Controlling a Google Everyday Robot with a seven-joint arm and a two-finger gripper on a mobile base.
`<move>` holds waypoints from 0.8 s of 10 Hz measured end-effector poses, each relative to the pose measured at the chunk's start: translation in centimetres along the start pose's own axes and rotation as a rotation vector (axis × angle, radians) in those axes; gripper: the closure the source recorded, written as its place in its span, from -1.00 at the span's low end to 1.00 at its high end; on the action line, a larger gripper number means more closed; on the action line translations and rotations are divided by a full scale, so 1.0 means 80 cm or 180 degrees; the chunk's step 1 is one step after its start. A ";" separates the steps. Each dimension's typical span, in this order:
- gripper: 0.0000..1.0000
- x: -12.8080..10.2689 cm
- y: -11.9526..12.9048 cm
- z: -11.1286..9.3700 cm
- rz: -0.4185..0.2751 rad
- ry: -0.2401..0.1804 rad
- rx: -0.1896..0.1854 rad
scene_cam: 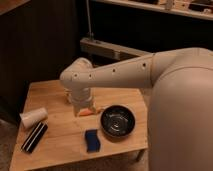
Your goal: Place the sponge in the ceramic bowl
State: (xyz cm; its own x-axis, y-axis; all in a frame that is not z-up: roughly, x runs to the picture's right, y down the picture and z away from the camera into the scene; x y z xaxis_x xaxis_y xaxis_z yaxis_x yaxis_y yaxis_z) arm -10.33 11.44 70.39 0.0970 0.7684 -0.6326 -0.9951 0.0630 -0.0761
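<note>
A small dark-blue sponge (92, 140) lies on the wooden table (55, 95) near its front edge. Just right of it sits the glossy black ceramic bowl (118, 121), with nothing in it. My gripper (85, 110) hangs over the table's middle, behind the sponge and left of the bowl, pointing down at a thin orange stick (88, 113). The gripper is apart from the sponge.
A white paper cup (33, 118) lies on its side at the table's left edge. A black-and-white striped long box (34, 137) lies in front of it. My large white arm fills the right of the view. Dark cabinets stand behind the table.
</note>
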 end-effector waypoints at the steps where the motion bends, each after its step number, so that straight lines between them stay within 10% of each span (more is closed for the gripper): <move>1: -0.30 0.003 -0.002 0.006 -0.0028 -0.0014 -0.0018; 8: -0.30 0.024 -0.005 0.045 -0.0188 -0.0017 -0.0170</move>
State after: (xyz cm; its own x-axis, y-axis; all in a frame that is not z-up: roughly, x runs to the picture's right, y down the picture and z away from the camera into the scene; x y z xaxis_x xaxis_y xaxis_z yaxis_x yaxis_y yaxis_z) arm -9.80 15.20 71.95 0.1554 0.7678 -0.6215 -0.9852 0.0745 -0.1544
